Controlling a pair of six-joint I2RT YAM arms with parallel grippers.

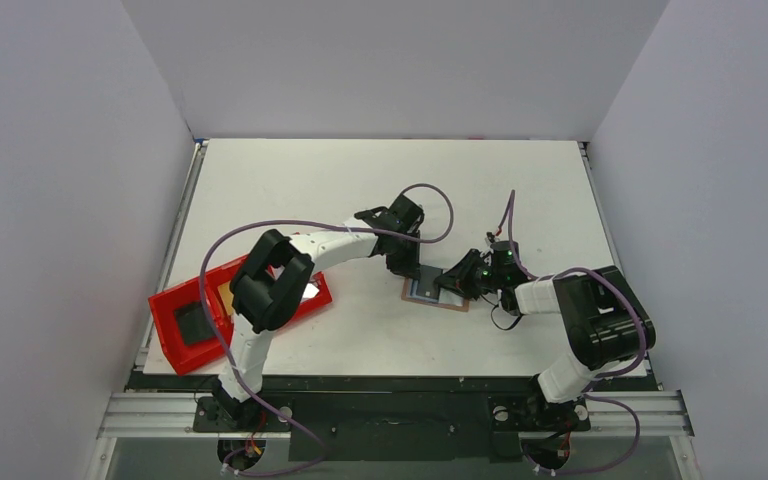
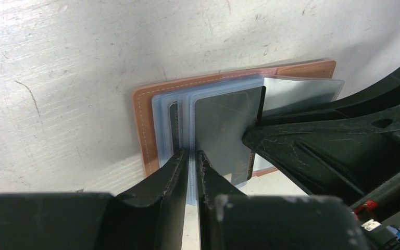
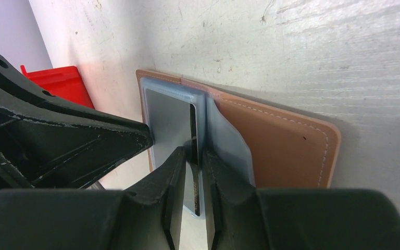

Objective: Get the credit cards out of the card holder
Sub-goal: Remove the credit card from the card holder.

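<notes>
"Between my left jaws is the edge of a clear plastic sleeve. My left gripper [image 2: 191, 153] is clenched on it, nearly closed, so I am grasping the card holder [image 2: 146, 120] by its inner leaves."

"Why hold it there?"

"To anchor it, I judge. The holder lies open and flat, directly beneath both sets of jaws, tan leather down and pale blue sleeves up. Facing the left jaws, my right gripper [image 3: 194, 153] is pinched on a thin dark-edged sheet. That looks to be a credit card [image 3: 169, 120], shiny grey. How much of it is free of its sleeve I cannot tell. One gripper steadies so the other can draw the card out. Their tips nearly meet over the holder."

"And further out?"

"Under the holder is a white table [image 1: 360, 190], scuffed and scratched. Well away from the jaws, back on my left side, a red tray [image 1: 165, 330] sits at the table's edge with a black item [image 1: 196, 322] inside. Plain pale walls [image 1: 390, 60] close the table in on three sides."
</notes>
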